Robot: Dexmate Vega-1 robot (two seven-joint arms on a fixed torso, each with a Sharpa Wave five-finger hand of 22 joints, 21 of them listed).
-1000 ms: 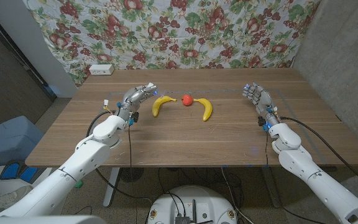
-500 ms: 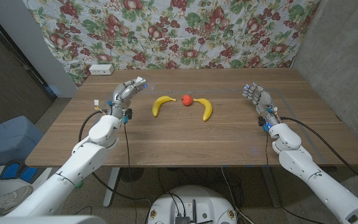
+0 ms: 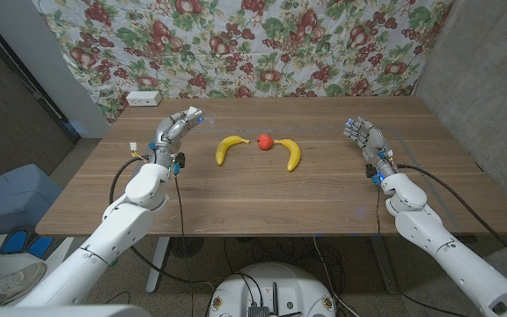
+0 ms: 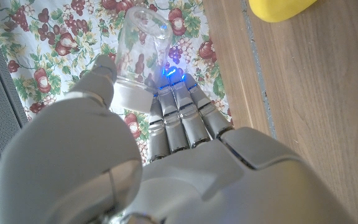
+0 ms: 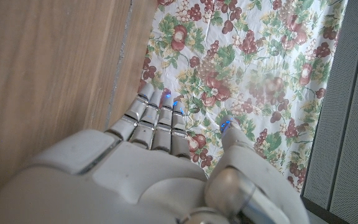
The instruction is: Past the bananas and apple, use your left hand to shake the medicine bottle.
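In the left wrist view my left hand [image 4: 166,143] pinches a clear medicine bottle [image 4: 138,53] with a white cap between thumb and fingers, lifted off the wood. The head view puts that left hand [image 3: 176,129] raised over the table's left side, left of the fruit. A left banana [image 3: 228,148], a red apple [image 3: 265,140] and a right banana [image 3: 292,155] lie in a row mid-table. The left banana's tip [image 4: 281,7] also shows by the wrist camera. My right hand [image 3: 365,139] stands at the table's right with fingers apart, holding nothing; the right wrist view shows this hand [image 5: 160,168] empty too.
A small white box [image 3: 143,99] sits at the table's back left corner. A floral cloth [image 3: 262,44] hangs behind the table's far edge. Bare wood [image 3: 262,198] stretches across the near half of the table.
My left hand has swung left, away from the left banana, over the last second, then shifted only slightly. The right hand and the fruit have stayed put.
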